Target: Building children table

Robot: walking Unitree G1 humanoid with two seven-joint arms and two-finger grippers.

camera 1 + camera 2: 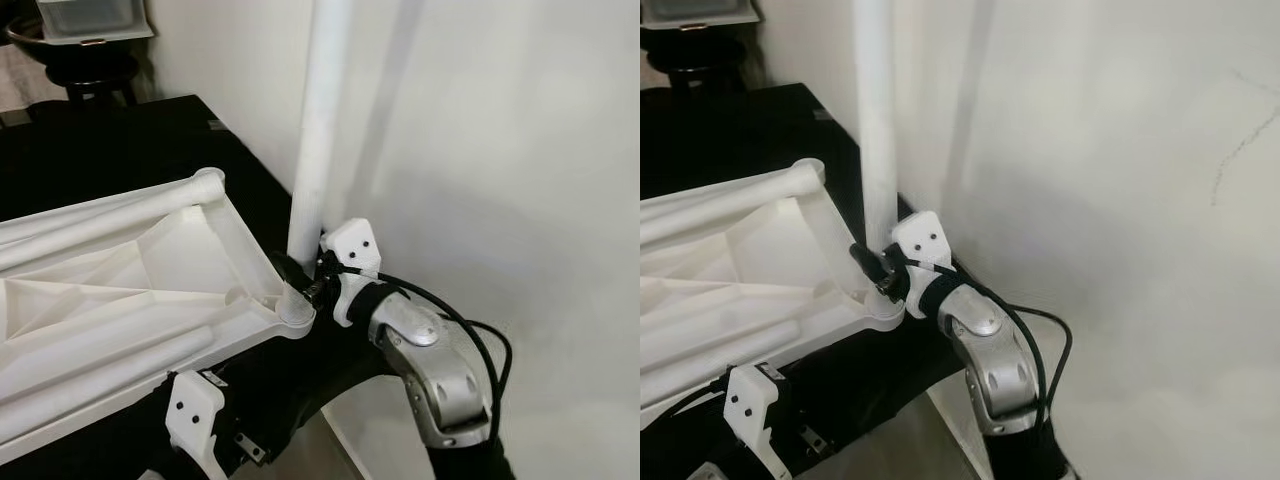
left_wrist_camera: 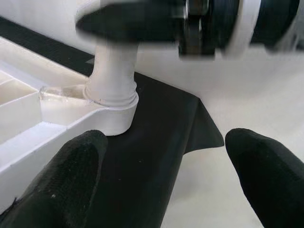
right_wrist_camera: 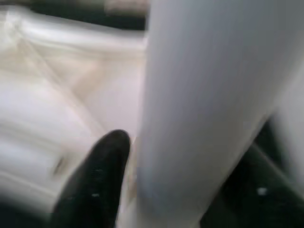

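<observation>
Over on the left, the white plastic tabletop point(image 1: 110, 290) lies upside down on a black surface point(image 1: 120, 140), ribbed underside facing up, with a loose white leg point(image 1: 100, 365) lying flat inside it. The left gripper point(image 2: 166, 185) sits low near the tabletop's front edge, fingers spread wide apart with nothing between them, aimed at the corner socket point(image 2: 111, 111). Moving right, that corner socket has the upright white leg point(image 1: 320, 130) standing in it, right against the white wall point(image 1: 520, 150). The right gripper point(image 1: 295, 275) is open around the upright white leg just above the corner socket, one black finger point(image 3: 97, 183) on each side of it.
</observation>
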